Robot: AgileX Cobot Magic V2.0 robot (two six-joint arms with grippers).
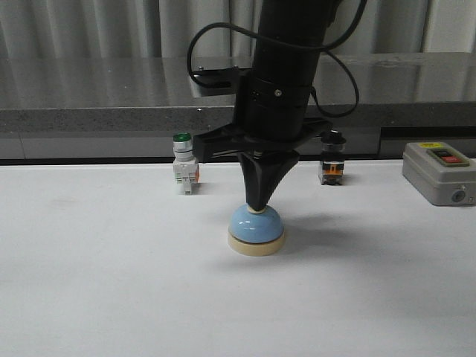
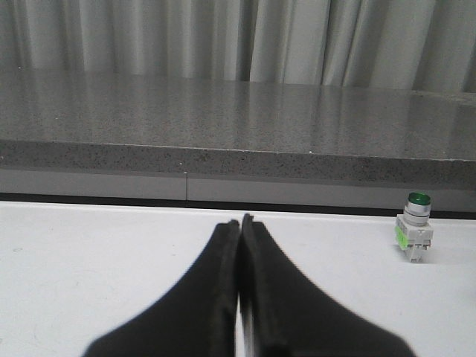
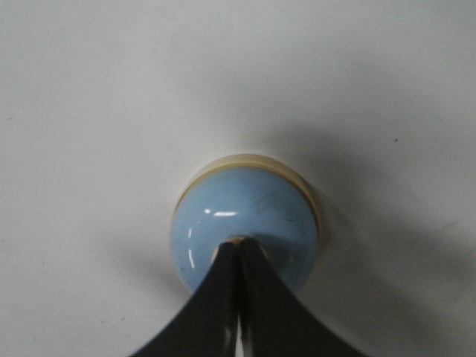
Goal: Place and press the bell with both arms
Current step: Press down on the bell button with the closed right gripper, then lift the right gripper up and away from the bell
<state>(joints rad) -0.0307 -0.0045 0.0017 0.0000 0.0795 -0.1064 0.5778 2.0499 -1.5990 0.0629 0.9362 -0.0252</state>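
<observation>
Light-blue bell [image 1: 256, 226] sits upright on the white bench [image 1: 111, 282], near the middle, its axis vertical and its cream button facing straight up. Directly above it the right gripper [image 1: 256, 206] points down along that same axis, fingers [image 3: 256, 297] pressed together, holding nothing, tips on the button. The green-capped switch [image 1: 184, 172] stands at about 10 o'clock from the bell. The left gripper [image 2: 241, 223], also closed and empty, is away from the bell and level with the bench, so the right arm is nearer.

No readable text, brand or number anywhere: only a yellow label strip on top of the grey control box [image 1: 440, 172] (lettering too small to make out) and a blurred green tag on the green-capped pushbutton [image 2: 414, 236].
</observation>
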